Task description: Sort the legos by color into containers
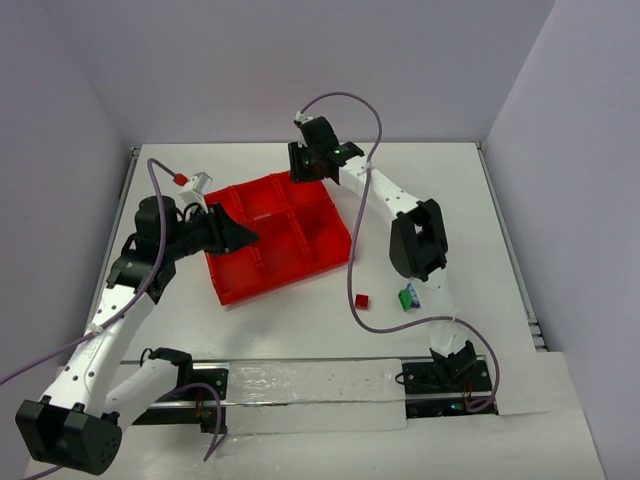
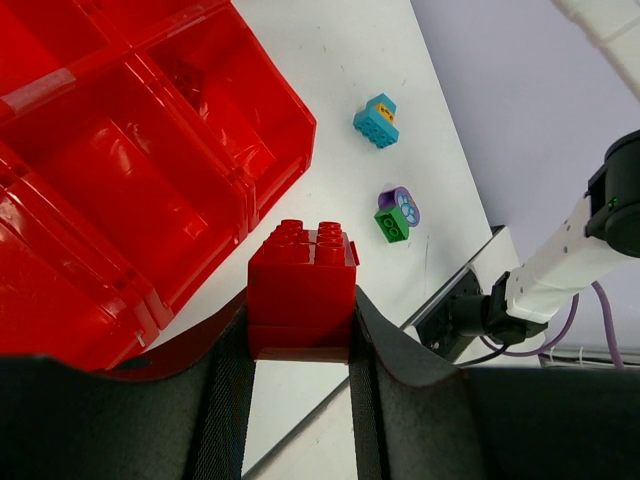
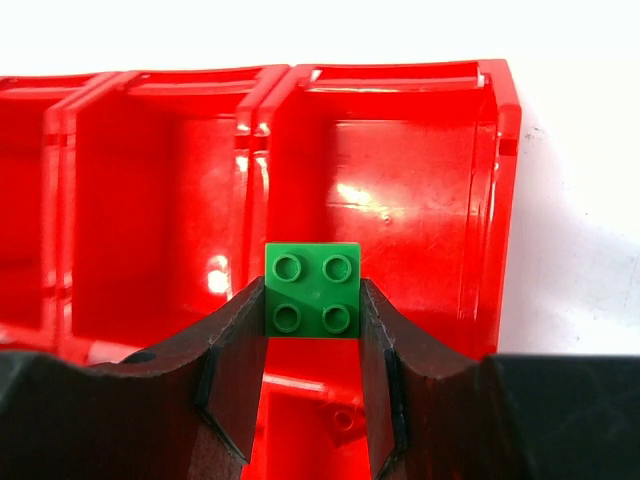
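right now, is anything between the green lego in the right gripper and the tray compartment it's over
Nothing visible does. The right gripper holds the green lego between its fingers, directly facing an end compartment of the red tray. In the right wrist view, only open air lies between them.

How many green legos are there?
2. One green lego is held in the right gripper over the tray; the other lies on the table by a purple piece. More could be hidden.
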{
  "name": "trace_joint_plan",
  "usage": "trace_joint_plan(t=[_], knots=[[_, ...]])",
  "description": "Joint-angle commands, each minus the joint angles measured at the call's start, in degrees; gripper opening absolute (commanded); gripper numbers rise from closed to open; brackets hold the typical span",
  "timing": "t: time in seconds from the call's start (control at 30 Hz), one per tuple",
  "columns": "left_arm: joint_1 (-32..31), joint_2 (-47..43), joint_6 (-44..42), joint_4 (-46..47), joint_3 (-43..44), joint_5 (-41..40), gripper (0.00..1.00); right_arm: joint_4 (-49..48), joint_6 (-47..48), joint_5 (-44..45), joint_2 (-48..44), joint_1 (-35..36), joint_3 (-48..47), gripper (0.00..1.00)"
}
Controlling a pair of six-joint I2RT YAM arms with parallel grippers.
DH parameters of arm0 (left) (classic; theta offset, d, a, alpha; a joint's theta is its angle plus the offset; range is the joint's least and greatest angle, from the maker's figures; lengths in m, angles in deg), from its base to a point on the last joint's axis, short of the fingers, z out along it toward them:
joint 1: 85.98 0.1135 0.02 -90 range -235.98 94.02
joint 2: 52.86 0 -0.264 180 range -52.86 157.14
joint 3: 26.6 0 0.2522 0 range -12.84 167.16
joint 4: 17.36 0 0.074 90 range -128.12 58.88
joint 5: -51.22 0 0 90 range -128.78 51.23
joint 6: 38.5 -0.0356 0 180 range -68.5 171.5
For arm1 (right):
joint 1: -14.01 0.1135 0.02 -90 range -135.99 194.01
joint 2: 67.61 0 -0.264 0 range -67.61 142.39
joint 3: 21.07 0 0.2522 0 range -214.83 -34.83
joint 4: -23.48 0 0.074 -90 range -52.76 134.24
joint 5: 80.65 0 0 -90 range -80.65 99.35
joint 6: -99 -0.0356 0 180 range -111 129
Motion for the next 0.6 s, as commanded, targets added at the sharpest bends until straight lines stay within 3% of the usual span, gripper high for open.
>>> trace_joint_plan(t=[0.0,0.07,0.23,0.4,0.57], knots=[[0.5,-0.5,0.8,1.1,3.0,0.2,0.00,0.9,0.0,2.2,1.3,0.0,-4.6,0.30],[0.5,-0.7,1.1,1.5,2.8,0.3,0.00,1.4,0.4,2.0,2.3,0.0,-6.4,0.50],[0.5,-0.5,1.5,2.2,2.5,1.0,0.00,1.8,1.0,2.1,2.9,0.0,-9.2,0.71],[0.5,-0.3,2.3,3.5,1.8,1.7,0.00,3.1,2.2,1.9,0.8,0.0,-12.4,0.73],[0.5,0.2,2.5,4.7,1.1,2.0,0.00,2.2,2.6,0.2,-8.4,0.1,-3.0,0.73]])
